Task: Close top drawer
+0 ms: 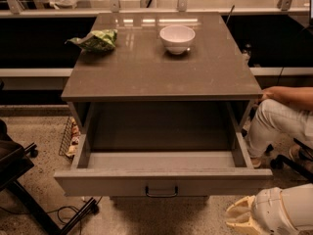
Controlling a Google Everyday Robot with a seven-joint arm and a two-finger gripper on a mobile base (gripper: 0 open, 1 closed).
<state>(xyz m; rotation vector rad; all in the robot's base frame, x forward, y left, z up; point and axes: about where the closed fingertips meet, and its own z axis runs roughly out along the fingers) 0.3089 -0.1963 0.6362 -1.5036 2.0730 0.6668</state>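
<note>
End effector (240,215), cream, low right, grip unclear, flat grey top drawer (107,182) open

Gripper (234,216): low in view, abt 5 o'clock corner; cream-coloured, tip aimed twd 9 o'clock.
Wrist (271,214): white, rounded housing; sits at 3 o'clock of gripper, joined straight to it.
Arm (304,203): white shell, enters from 4 o'clock edge; only last section seen, rest cut off by frame.
Pose: approx. horizontal, axis running 3 to 9 o'clock; underside clipped by bottom edge at 6 o'clock.
Tilt: tip a touch lower than wrist.
</note>
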